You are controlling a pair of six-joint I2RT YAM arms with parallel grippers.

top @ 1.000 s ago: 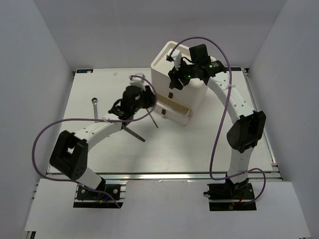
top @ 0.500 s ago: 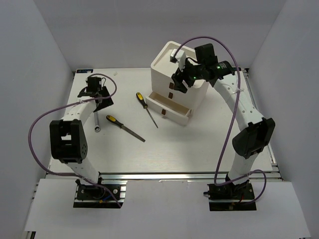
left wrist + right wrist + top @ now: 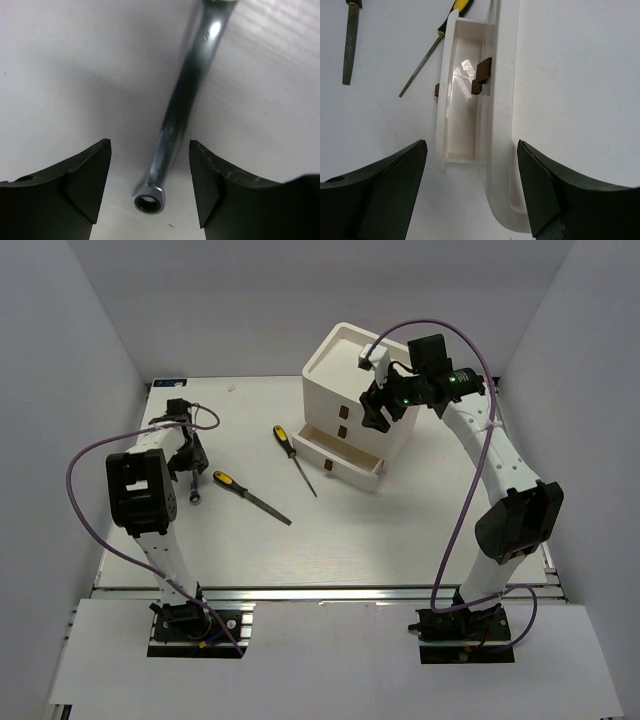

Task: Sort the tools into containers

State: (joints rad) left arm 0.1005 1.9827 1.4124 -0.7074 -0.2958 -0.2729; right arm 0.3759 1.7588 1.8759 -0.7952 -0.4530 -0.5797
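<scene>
The wrench (image 3: 186, 95) lies flat on the table (image 3: 60, 75), right under my left claw (image 3: 150, 145), at the far left and well apart from the white box (image 3: 318, 370). Its ring end (image 3: 149, 202) sits between my two fingers. The shank runs straight away from my wrist, leaning a little to one side, so my fingers (image 3: 80, 175) stand across its thin width rather than along it. It lies closer to one finger than the other, and nothing is touching it yet. This claw is spread wide and holds nothing. I judge I only need to sink a little and close.

My left arm is plainly the nearer one. My right claw (image 3: 471, 142) hangs over at the box, above the pulled-out bottom drawer (image 3: 462, 115), also spread apart and empty. The screwdriver (image 3: 296, 462) and the file (image 3: 252, 497) lie on the table between the wrench and the box.
</scene>
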